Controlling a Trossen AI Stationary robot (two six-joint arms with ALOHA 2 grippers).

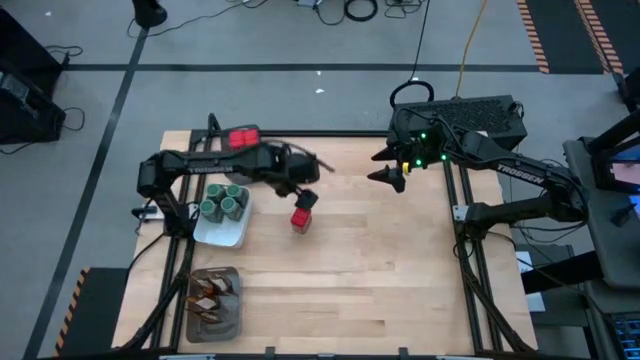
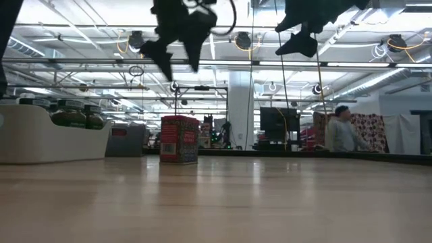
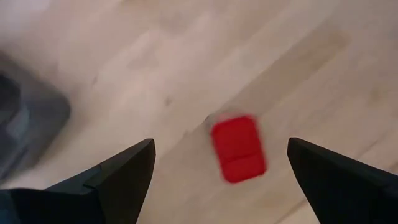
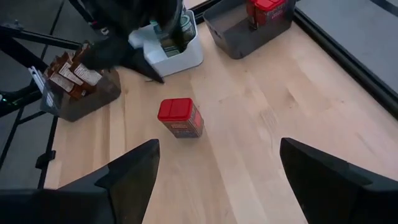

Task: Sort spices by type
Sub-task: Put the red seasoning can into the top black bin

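Sachets [image 1: 211,291], brown-orange and pointed, stand packed in a grey mesh tray [image 1: 214,320] at the near left corner of the counter [image 1: 380,270]; the right wrist view shows pale labels on them [image 4: 73,71], too small to read. Behind that tray sits a white dish [image 1: 224,229] holding jars [image 1: 224,203] with green lids, their dark glass showing over the dish wall in the low view [image 2: 75,116]. Farther back on the left, a second grey tray [image 4: 239,28] holds two red boxes [image 1: 243,138].

One more red box [image 1: 301,219] stands alone and upright on bare wood, just right of the dish and apart from it. Its side carries a printed label [image 2: 179,139] with dense small text that cannot be read; its lid is plain red [image 4: 175,109].

Left gripper [image 1: 306,198] hangs above this box, the arm reaching in from the left edge over the dish, bent at the elbow and pointing down. Its fingers [image 3: 122,177] are spread wide, and the box [image 3: 238,148] shows between them on the counter below, untouched.

Right gripper [image 1: 388,176] hovers high over the counter's back right part, well apart from the box, its arm coming in from the right with "TROSSEN" printed in white on the forearm [image 1: 520,172]. Its fingers [image 4: 127,177] are also spread apart and hold nothing.

Beyond the counter, in the low view, a person [image 2: 339,131] stands in the room at the right.
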